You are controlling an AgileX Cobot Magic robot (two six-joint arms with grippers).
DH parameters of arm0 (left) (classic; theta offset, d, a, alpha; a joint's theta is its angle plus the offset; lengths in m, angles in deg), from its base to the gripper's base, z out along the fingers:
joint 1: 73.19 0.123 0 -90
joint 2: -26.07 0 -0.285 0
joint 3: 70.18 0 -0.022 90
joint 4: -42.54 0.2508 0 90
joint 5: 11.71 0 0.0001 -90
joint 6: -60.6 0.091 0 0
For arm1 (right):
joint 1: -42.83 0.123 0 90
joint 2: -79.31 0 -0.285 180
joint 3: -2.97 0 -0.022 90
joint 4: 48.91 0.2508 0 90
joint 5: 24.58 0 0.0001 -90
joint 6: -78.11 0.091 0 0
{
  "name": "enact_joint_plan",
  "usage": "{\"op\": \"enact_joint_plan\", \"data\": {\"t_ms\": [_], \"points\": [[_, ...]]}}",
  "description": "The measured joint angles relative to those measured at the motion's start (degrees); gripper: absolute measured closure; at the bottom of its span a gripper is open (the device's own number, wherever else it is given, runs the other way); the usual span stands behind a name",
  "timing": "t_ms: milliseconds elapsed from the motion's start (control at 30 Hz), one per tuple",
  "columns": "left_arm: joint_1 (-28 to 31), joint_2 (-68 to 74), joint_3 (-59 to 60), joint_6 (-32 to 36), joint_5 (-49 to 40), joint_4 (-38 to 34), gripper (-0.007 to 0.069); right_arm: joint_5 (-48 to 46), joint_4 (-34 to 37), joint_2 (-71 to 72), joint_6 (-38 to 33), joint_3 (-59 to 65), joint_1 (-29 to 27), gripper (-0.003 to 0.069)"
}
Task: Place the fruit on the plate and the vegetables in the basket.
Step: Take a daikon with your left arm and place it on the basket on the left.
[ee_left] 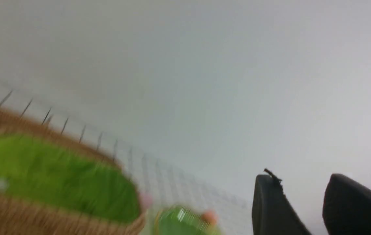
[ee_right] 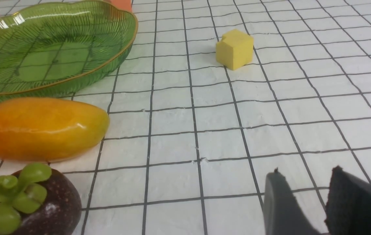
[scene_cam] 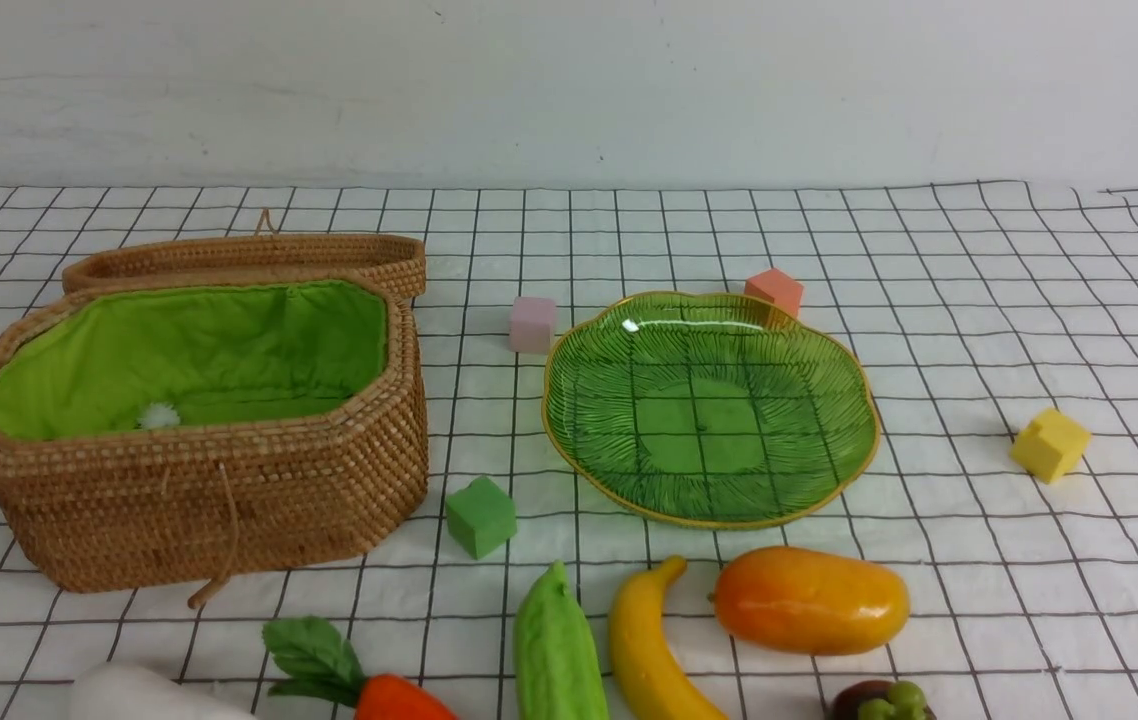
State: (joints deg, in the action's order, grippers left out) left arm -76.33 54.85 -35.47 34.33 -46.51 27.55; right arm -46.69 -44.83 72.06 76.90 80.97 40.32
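Green glass plate (scene_cam: 709, 410) is my landmark: the banana (scene_cam: 644, 640), mango (scene_cam: 809, 600) and mangosteen (scene_cam: 879, 700) lie just in front of it, the gourd (scene_cam: 554, 650), carrot (scene_cam: 399, 700) and radish (scene_cam: 144, 695) farther to its front-left, and the basket (scene_cam: 209, 500) stands open to its left. I read the left gripper (ee_left: 301, 179) and right gripper (ee_right: 306, 173) as parted, holding nothing.

Radish (scene_cam: 144, 692), carrot (scene_cam: 399, 700) partly off-frame

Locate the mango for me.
Front view: the mango lies right of centre, just in front of the plate, the banana on its left, the mangosteen nearer the robot.
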Motion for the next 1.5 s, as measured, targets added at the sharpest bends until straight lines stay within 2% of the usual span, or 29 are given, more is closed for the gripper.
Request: {"op": "enact_joint_plan", "data": {"t_ms": [67, 167, 300, 367, 433, 667, 800, 867, 1067, 1500], "points": [[0.0, 4.02, -0.34, 0.0, -7.51, 1.69, 0.0386, 0.0, 0.0, 0.0, 0.0, 0.0, 0.0, 0.042], [0.0, 10.24, -0.34, -0.57, -13.59, 4.88, 0.0386, 0.0, 0.0, 0.0, 0.0, 0.0, 0.0, 0.042], [0.0, 17.47, -0.34, -4.96, -16.84, 5.92, 0.0386, 0.0, 0.0, 0.0, 0.0, 0.0, 0.0, 0.042], [0.0, 22.83, -0.34, -10.01, -17.92, 5.27, 0.0386, 0.0, 0.0, 0.0, 0.0, 0.0, 0.0, 0.042], [0.0, 27.09, -0.34, -11.69, -18.47, 3.87, 0.0386, 0.0, 0.0, 0.0, 0.0, 0.0, 0.0, 0.042], [0.0, 39.48, -0.34, -12.21, -18.85, 1.01, 0.0358, 0.0, 0.0, 0.0, 0.0, 0.0, 0.0, 0.042], [0.0, 46.35, -0.34, -12.21, -18.89, 1.37, 0.0279, 0.0, 0.0, 0.0, 0.0, 0.0, 0.0, 0.042], [0.0, 49.73, -0.34, -12.27, -18.38, 1.6, 0.0214, 0.0, 0.0, 0.0, 0.0, 0.0, 0.0, 0.042], [0.0, 56.58, -0.38, -12.22, -12.89, 1.6, 0.0081, 0.0, 0.0, 0.0, 0.0, 0.0, 0.0, 0.042], [0.0, 63.2, -0.62, -12.22, -9.69, 3.96, 0.006, 0.0, 0.0, 0.0, 0.0, 0.0, 0.0, 0.042]]}}
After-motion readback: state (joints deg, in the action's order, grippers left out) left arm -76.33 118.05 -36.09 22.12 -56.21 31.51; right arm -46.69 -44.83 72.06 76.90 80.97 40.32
